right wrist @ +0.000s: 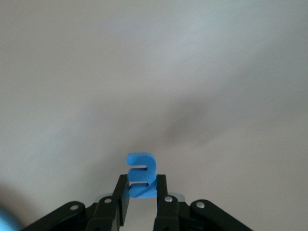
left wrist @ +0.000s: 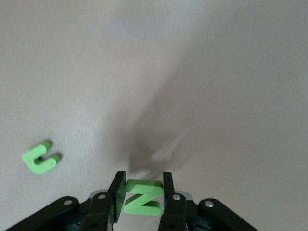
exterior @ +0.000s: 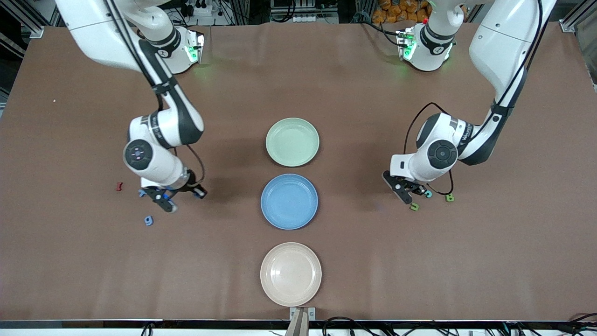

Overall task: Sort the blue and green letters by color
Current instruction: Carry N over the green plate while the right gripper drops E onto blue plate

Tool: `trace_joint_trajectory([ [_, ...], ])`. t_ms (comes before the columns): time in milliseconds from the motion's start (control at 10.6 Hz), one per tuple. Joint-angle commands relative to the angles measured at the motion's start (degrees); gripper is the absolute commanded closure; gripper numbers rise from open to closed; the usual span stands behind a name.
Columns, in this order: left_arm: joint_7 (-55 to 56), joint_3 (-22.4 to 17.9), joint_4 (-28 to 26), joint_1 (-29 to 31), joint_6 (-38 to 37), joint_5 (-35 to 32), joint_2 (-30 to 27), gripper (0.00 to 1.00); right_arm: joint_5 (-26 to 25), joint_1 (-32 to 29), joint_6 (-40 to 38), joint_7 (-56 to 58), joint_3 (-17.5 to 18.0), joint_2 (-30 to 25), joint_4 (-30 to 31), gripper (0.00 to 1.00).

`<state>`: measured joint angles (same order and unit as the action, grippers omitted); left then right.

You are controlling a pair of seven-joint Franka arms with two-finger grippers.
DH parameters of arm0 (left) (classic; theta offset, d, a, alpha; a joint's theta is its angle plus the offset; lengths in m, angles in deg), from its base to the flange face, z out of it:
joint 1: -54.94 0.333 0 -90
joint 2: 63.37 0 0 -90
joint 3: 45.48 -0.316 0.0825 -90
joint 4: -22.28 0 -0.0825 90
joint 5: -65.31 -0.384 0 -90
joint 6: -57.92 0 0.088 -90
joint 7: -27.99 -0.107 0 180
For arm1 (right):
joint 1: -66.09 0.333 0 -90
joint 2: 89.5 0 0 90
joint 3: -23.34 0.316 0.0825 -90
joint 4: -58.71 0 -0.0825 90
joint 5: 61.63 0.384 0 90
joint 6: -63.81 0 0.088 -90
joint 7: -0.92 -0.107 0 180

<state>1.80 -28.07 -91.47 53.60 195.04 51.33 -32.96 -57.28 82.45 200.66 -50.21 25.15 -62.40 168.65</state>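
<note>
Three plates sit in a row mid-table: green plate (exterior: 292, 141), blue plate (exterior: 289, 201), beige plate (exterior: 290, 274), all bare. The left gripper (left wrist: 141, 193) pinches a green N (left wrist: 141, 197) — seen only in its wrist view — over the table near the green u (exterior: 413, 206) and green B (exterior: 449, 198). The right gripper (right wrist: 142, 190) clamps a blue letter (right wrist: 141, 174), with a blue g (exterior: 149, 220) and red letter (exterior: 119, 186) nearby.

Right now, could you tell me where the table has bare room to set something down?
Bare cloth lies between the right claw and the blue plate, and between that plate and the left claw. All three plates are empty. Letters crowd both claws: blue g, green u, green B.
</note>
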Motion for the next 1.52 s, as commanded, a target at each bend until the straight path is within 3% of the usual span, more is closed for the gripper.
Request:
trace_joint_trajectory([
  [0,12.34,3.66,1.25,-1.12,-0.72,-0.08,-0.62,1.0,-0.92,8.05,-0.8,3.05,-0.22,0.85,-4.54,1.0],
  [284,25.53,7.54,1.52,-1.29,-0.72,-0.08,-0.36,1.0,-0.22,14.65,-0.53,2.35,-0.22,3.65,-9.55,1.0],
  [663,44.87,11.5,1.96,-1.91,-0.72,0.0,0.09,1.0,-0.13,18.0,0.25,2.09,-0.14,7.95,-16.58,1.0],
  [948,53.33,13.08,1.96,-2.95,-0.72,7.01,0.26,1.0,-0.13,18.53,9.02,2.26,-0.14,12.44,-18.89,1.0],
  [1042,54.92,13.0,2.65,-3.49,-0.72,8.95,0.43,1.0,-0.13,18.53,9.4,2.35,-0.14,12.8,-19.15,0.96],
  [1137,56.59,13.0,3.18,-3.84,-0.63,10.54,1.05,1.0,0.22,18.53,9.23,2.44,-0.14,12.63,-19.41,0.63],
  [1232,57.82,13.0,3.8,-4.02,-0.71,12.21,1.14,1.0,0.92,18.53,8.7,2.7,-0.14,12.45,-19.41,0.01],
  [1421,59.58,13.0,4.59,-4.72,-0.71,15.11,1.4,1.0,0.93,18.09,5.82,2.96,-0.14,12.1,-19.33,0.0],
])
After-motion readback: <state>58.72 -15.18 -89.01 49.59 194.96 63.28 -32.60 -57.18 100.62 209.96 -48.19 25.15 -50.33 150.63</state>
